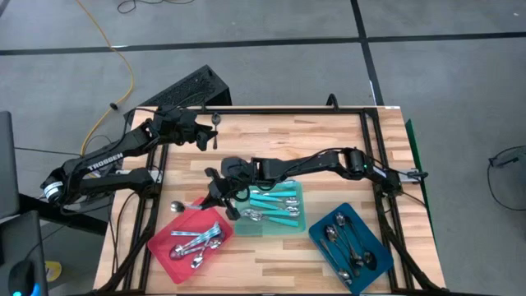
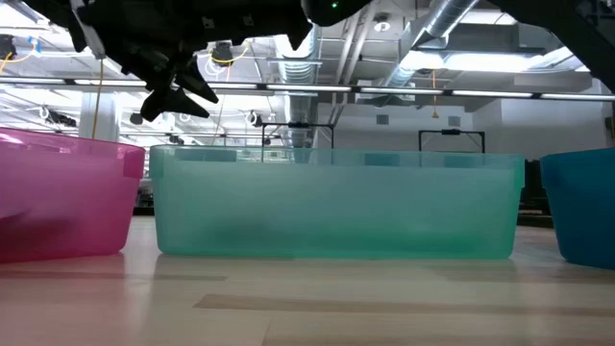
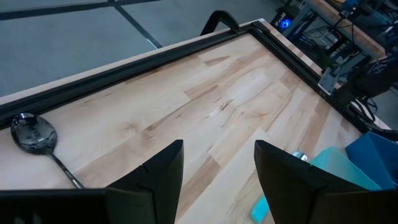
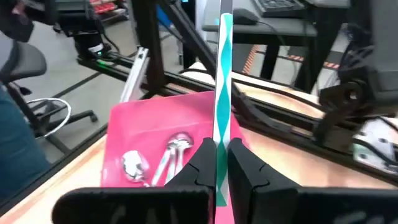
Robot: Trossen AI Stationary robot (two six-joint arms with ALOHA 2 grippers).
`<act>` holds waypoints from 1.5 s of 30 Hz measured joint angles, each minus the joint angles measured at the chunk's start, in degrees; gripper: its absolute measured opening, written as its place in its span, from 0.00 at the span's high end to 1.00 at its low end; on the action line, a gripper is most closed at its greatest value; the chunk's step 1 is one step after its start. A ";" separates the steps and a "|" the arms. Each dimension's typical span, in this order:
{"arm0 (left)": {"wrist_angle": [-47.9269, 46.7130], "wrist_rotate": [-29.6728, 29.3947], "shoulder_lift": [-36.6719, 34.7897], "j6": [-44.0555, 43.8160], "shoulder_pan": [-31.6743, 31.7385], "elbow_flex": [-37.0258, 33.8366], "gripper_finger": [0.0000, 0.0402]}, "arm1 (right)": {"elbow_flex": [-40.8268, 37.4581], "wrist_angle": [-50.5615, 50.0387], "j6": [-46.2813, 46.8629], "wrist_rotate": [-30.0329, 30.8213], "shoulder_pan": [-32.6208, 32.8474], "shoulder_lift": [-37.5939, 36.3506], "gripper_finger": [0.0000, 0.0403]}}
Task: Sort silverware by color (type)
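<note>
High view: the right gripper (image 1: 220, 191) hangs over the gap between the red tray (image 1: 164, 245) and teal tray (image 1: 299, 220); the blue tray (image 1: 325, 242) holds dark spoons (image 1: 345, 244). The left arm reads "TROSSEN".

Left wrist view: the left gripper (image 3: 219, 167), fingers spread, is above bare wood; one dark spoon (image 3: 34, 135) lies off to the side.

Right wrist view: fingers (image 4: 202, 163) pinch a turquoise-handled spoon (image 4: 222, 81) upright above silver spoons (image 4: 171, 152).

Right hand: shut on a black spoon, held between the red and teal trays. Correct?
Not quite. The right hand is shut on a turquoise-handled spoon, not a black one, as the right wrist view shows. The rest holds: in the high view it sits between the red tray and the teal tray.
</note>
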 joint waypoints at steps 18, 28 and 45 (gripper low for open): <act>0.06 -0.08 0.00 -0.04 0.00 0.00 0.55 | 0.73 -0.56 -2.60 7.27 0.92 0.02 0.91; -0.45 -0.12 -0.02 -0.07 -0.63 0.00 0.55 | 1.00 4.31 0.70 8.31 3.37 5.27 0.91; -0.92 -0.41 0.00 -0.04 -2.73 0.02 0.55 | 20.45 -13.67 -7.37 7.62 5.84 18.36 0.91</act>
